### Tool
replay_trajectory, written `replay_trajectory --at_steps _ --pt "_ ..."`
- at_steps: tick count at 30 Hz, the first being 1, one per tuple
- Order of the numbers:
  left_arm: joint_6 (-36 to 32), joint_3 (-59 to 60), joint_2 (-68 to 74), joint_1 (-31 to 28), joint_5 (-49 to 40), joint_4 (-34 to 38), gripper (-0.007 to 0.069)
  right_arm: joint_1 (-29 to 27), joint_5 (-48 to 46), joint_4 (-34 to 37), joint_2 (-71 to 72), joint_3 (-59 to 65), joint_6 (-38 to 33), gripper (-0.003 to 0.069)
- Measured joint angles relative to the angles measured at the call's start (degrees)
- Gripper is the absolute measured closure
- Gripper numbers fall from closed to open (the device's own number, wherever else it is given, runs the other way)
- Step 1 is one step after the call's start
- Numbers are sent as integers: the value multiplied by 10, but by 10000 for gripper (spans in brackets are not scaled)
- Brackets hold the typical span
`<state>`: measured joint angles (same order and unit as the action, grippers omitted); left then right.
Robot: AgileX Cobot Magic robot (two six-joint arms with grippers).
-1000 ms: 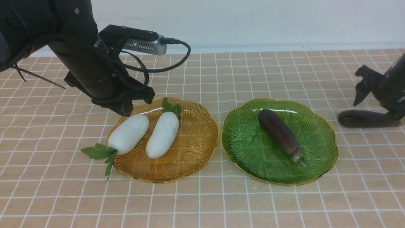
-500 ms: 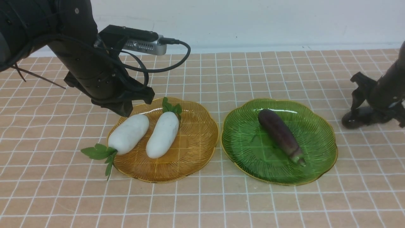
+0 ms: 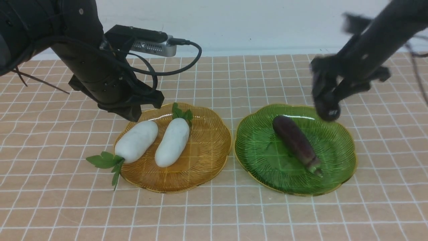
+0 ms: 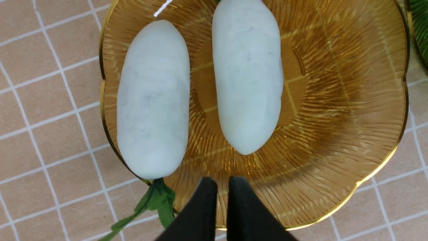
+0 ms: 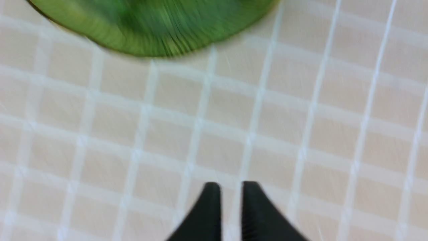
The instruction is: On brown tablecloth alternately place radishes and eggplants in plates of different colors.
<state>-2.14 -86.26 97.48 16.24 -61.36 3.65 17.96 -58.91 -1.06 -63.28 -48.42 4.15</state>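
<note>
Two white radishes [image 3: 137, 141] [image 3: 173, 142] lie side by side in the amber plate [image 3: 207, 157]; they also show in the left wrist view [image 4: 153, 100] [image 4: 247, 77]. One purple eggplant [image 3: 296, 142] lies in the green plate [image 3: 267, 167]. My left gripper [image 3: 132, 117] hovers shut and empty over the amber plate's far left rim [image 4: 334, 100]. My right gripper [image 3: 326, 100], blurred, is raised over the green plate's far right edge with the dark rounded end of the second eggplant [image 3: 329, 110] hanging from it. In the right wrist view its fingertips [image 5: 230, 187] are close together and no eggplant shows.
The brown grid tablecloth [image 3: 214, 214] covers the whole table. A white wall runs along the far edge. The left arm's camera and cable [image 3: 150, 43] hang above the amber plate. The green plate's rim [image 5: 150, 36] shows blurred in the right wrist view.
My right arm has lifted the second eggplant off the cloth at the right and swung up and left to the green plate's far edge. The left arm has not moved.
</note>
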Motion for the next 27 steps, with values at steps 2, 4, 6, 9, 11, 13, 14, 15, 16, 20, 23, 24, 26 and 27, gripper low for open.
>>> replay_trajectory --at_steps 2,4,6,9,11,13,14,15,16,20,23,24,26,27 --pt "0 0 0 0 0 0 587 0 115 15 84 73 0 644" --pt "0 0 0 0 0 0 587 0 201 30 137 131 -5 662" --pt "0 0 0 0 0 0 587 0 253 36 190 178 -15 672" --pt "0 0 0 0 0 0 587 0 297 24 213 208 -29 674" --pt "0 0 0 0 0 0 587 0 317 18 215 212 -33 674" --pt "0 0 0 0 0 0 587 0 321 14 215 212 -33 674" --pt "0 0 0 0 1 0 587 0 320 11 215 213 -33 674" --pt "0 0 0 0 4 0 587 0 320 11 215 213 -33 674" --pt "0 0 0 0 6 0 587 0 318 11 215 213 -33 674" --pt "0 0 0 0 16 0 587 0 313 11 215 213 -33 674" --pt "-1 0 0 0 20 0 587 0 313 11 215 213 -33 674" --pt "-1 0 0 0 20 0 587 0 313 11 215 213 -33 674" --pt "-1 0 0 0 20 0 587 0 313 11 215 214 -33 674" --pt "-1 0 0 0 20 0 587 0 313 11 218 217 -33 674"
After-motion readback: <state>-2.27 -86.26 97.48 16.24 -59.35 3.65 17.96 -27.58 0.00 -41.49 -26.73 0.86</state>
